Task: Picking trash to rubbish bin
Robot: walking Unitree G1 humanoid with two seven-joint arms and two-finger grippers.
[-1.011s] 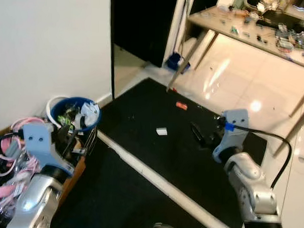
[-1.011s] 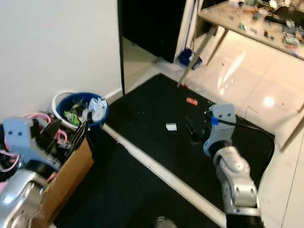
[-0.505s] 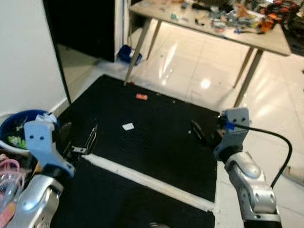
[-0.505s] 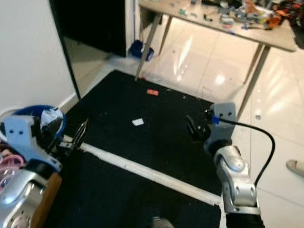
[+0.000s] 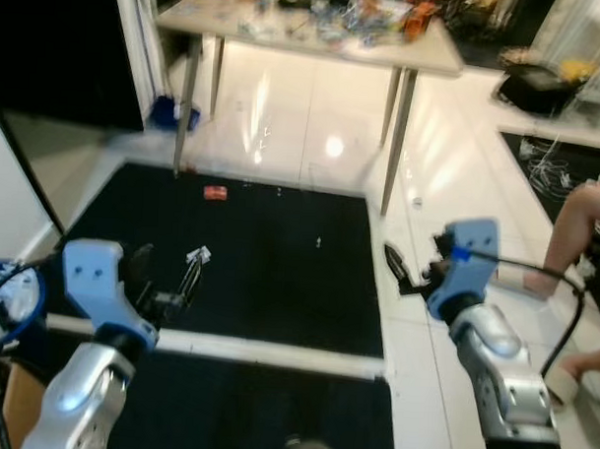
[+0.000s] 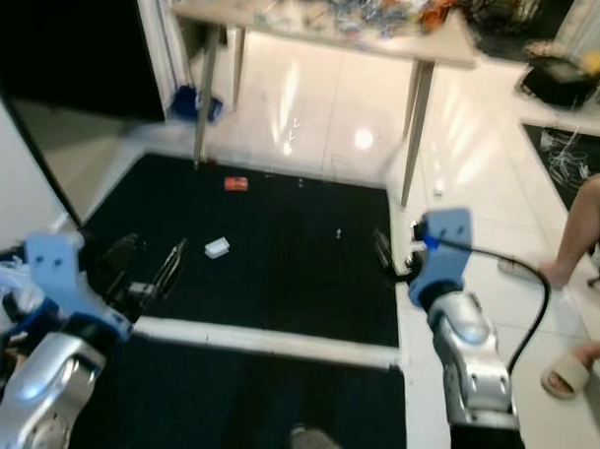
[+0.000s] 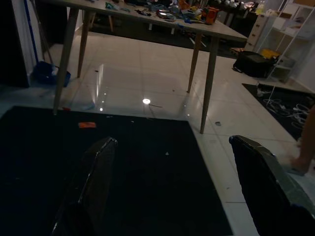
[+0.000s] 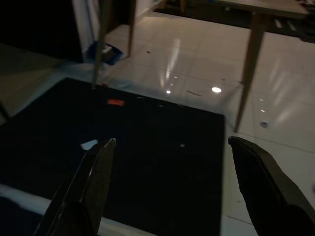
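Both grippers hover over the black mat (image 5: 269, 253) with jaws apart and empty: the left gripper (image 5: 185, 285) near a white scrap (image 6: 217, 247), the right gripper (image 5: 402, 272) at the mat's edge. A red scrap (image 5: 215, 192) lies farther off, near the tabletop's (image 5: 424, 56) legs.

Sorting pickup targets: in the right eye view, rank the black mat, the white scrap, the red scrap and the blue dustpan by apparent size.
1. black mat
2. blue dustpan, though it sits farther off
3. white scrap and red scrap: too alike to rank.
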